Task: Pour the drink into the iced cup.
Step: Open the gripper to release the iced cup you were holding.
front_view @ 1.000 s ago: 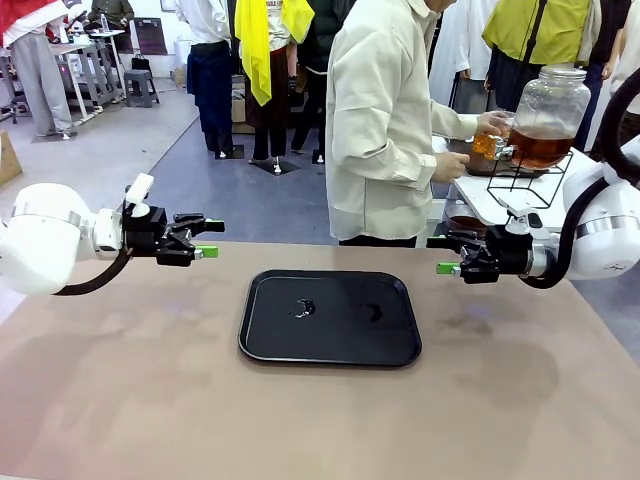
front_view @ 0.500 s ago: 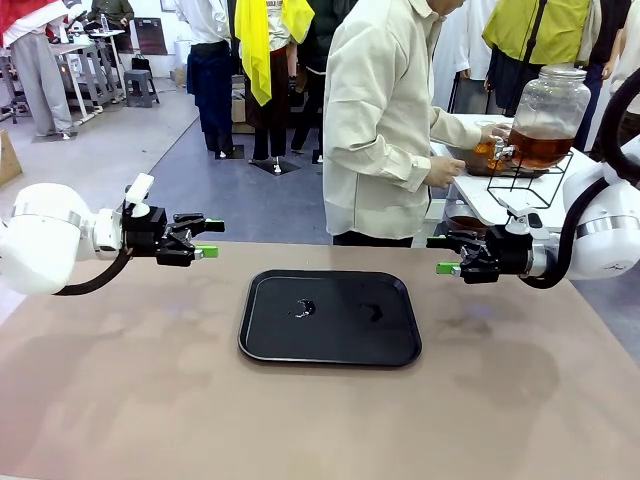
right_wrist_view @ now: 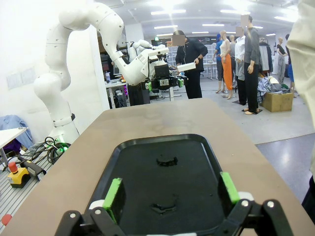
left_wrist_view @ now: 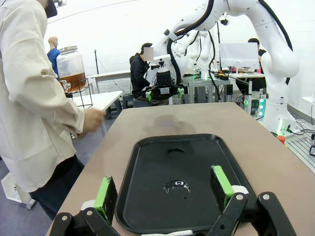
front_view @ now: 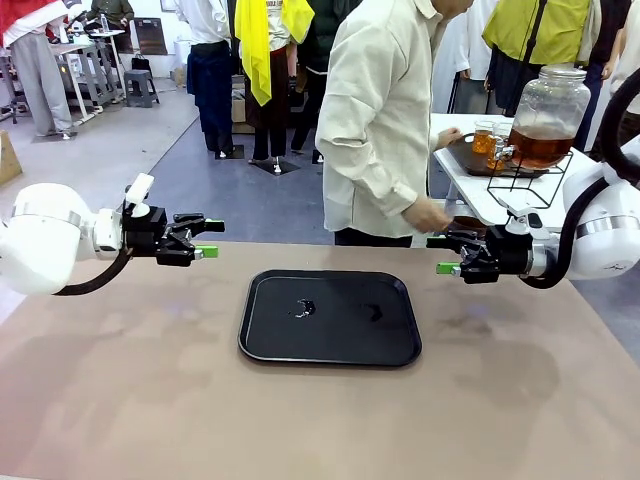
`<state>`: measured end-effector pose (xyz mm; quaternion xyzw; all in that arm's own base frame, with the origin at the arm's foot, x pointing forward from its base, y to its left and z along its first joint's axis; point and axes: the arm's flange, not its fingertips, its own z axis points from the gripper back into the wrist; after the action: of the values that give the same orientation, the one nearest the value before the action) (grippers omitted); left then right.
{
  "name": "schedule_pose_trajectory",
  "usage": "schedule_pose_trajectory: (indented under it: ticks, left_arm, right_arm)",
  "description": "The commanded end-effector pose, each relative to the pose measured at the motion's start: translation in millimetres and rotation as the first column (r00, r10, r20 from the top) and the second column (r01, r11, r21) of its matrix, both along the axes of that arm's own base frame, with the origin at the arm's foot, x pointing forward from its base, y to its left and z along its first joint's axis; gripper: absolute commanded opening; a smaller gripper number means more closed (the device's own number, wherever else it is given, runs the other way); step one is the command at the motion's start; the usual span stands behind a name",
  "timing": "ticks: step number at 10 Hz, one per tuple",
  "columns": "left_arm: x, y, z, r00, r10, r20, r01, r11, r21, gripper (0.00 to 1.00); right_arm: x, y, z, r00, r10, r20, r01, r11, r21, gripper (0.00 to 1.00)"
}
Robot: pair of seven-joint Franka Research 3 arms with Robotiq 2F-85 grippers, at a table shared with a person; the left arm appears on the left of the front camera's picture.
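The drink fills the lower part of a big round glass jar (front_view: 545,118) on a wire stand on a white side table beyond the far right corner. A small clear cup (front_view: 483,138) of it stands by the jar's tap on a dark tray. The jar (left_wrist_view: 74,70) also appears far left in the left wrist view. The iced cup is out of view. My left gripper (front_view: 207,238) hovers open left of the black tray (front_view: 330,342). My right gripper (front_view: 443,255) hovers open to its right. Nothing lies between the green pads (left_wrist_view: 106,191) (right_wrist_view: 229,187) in either wrist view.
A person in a cream jacket stands at the far edge, one hand (front_view: 430,213) lowered close to my right gripper. The black tray (left_wrist_view: 197,162) (right_wrist_view: 162,177) carries a couple of small wet marks. Bare tabletop surrounds it.
The person's hand has left the cup at the jar's tap and dropped toward the table's far edge. Both arms have stayed still.
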<state>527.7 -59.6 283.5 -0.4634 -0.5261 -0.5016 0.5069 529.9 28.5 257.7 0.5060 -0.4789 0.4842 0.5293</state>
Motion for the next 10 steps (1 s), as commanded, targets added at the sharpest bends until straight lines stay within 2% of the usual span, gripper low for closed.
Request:
schedule_pose_trajectory:
  ticks: [1,10]
  left_arm:
    - [0.4,-0.1,1.4,1.0,-0.003,0.002,0.003,1.0,-0.004,1.0]
    - [0.4,-0.1,1.4,1.0,-0.003,0.002,0.003,1.0,-0.004,1.0]
  right_arm:
    - [0.9,1.4,1.9,1.0,0.003,0.003,-0.003,1.0,0.0,1.0]
    - [0.9,1.4,1.9,1.0,0.003,0.003,-0.003,1.0,0.0,1.0]
